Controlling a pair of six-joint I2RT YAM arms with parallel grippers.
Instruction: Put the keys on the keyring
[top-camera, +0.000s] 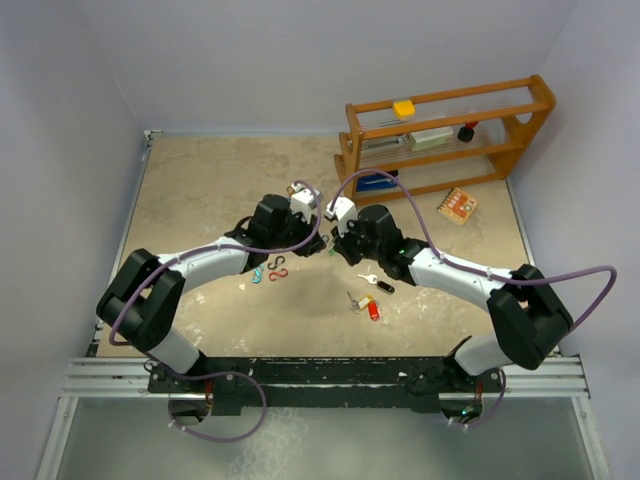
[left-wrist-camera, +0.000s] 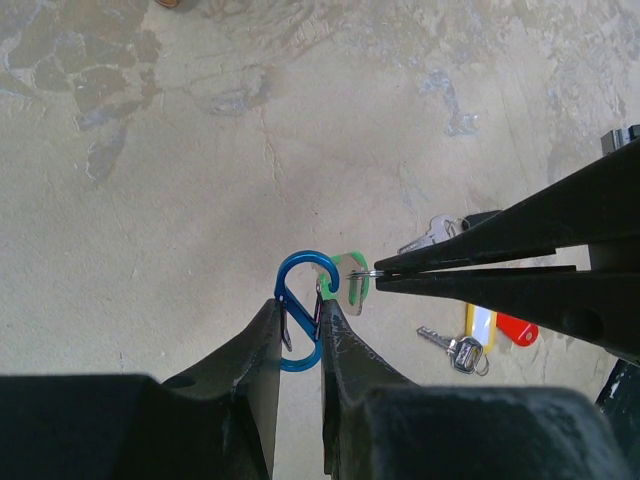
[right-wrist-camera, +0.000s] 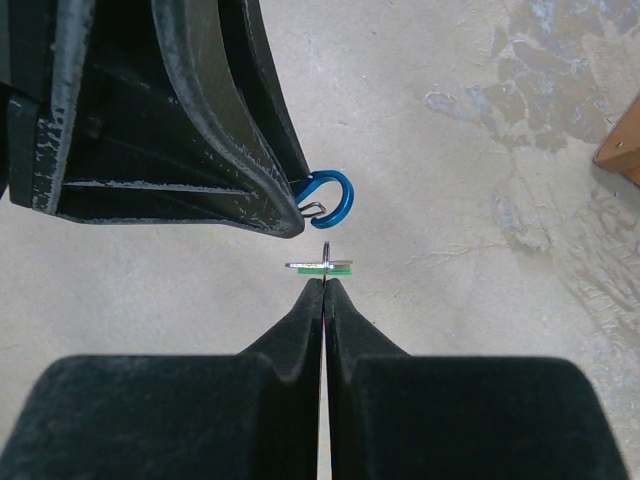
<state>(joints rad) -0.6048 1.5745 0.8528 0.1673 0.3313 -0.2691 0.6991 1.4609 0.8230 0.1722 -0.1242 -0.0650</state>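
Observation:
My left gripper is shut on a blue S-shaped clip, held above the table with its upper loop sticking out past the fingertips. My right gripper is shut on the small wire ring of a green-tagged key. It holds the key just beside the clip, with a small gap. In the left wrist view the green tag sits right next to the clip's gate. Both grippers meet at mid-table. Other keys lie on the table: black, yellow and red.
Several small S-clips lie on the table under the left arm. A wooden rack holding small items stands at the back right, with an orange notebook in front of it.

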